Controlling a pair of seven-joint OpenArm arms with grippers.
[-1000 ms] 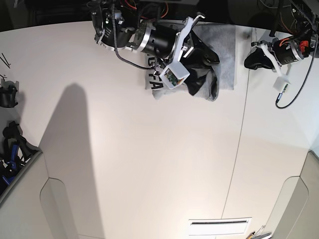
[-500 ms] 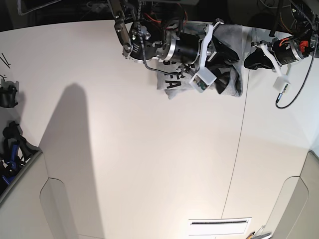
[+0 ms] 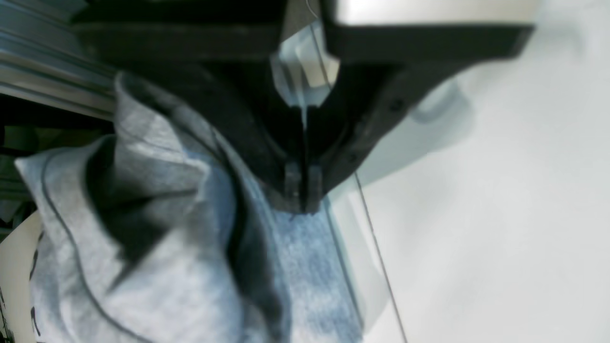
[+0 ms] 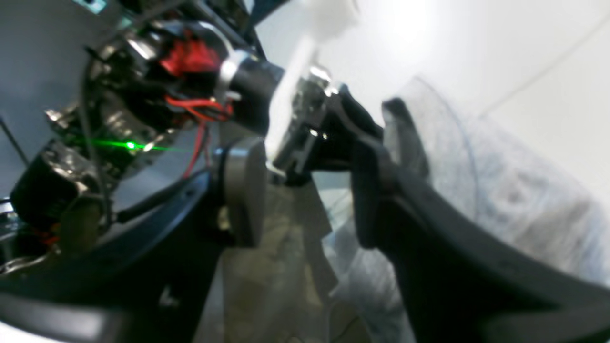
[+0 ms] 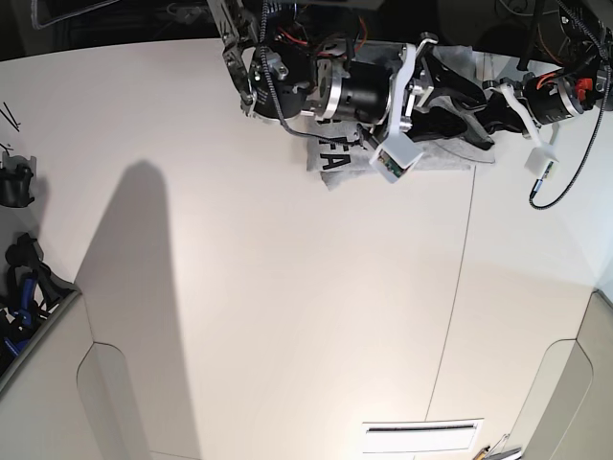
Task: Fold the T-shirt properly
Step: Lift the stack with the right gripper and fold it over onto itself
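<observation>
Right end effector (image 4: 305, 190) stands with its jaws wide apart, one grey pad (image 4: 240, 190) to one side and a black finger (image 4: 376, 190) to the other; nothing is gripped between them, though the black finger lies against the shirt (image 5: 335, 158). Left end effector (image 3: 302, 193) is pressed fully closed, its two black fingertips (image 3: 291, 181) meeting, with a fold of the grey fabric pinched between them near the shirt's edge. In the base view the two end effectors are close together over the far right part of the surface (image 5: 287, 316).

Grey and heathered, the shirt lies bunched at the far edge of the surface, partly under the right arm. The left wrist view shows a rumpled fold with a dark stitched seam. Black block capitals "FA" (image 5: 332, 158) show on the part nearest the middle of the surface; further letters are hidden by the arm.

White and smooth, the surface has a thin seam (image 5: 458, 287) running from far to near on its right side. A large soft shadow (image 5: 134, 287) falls across its left part. Dark tools (image 5: 19, 278) sit off the left edge. A green light (image 4: 128, 145) glows among red wires on the other arm in the right wrist view.
</observation>
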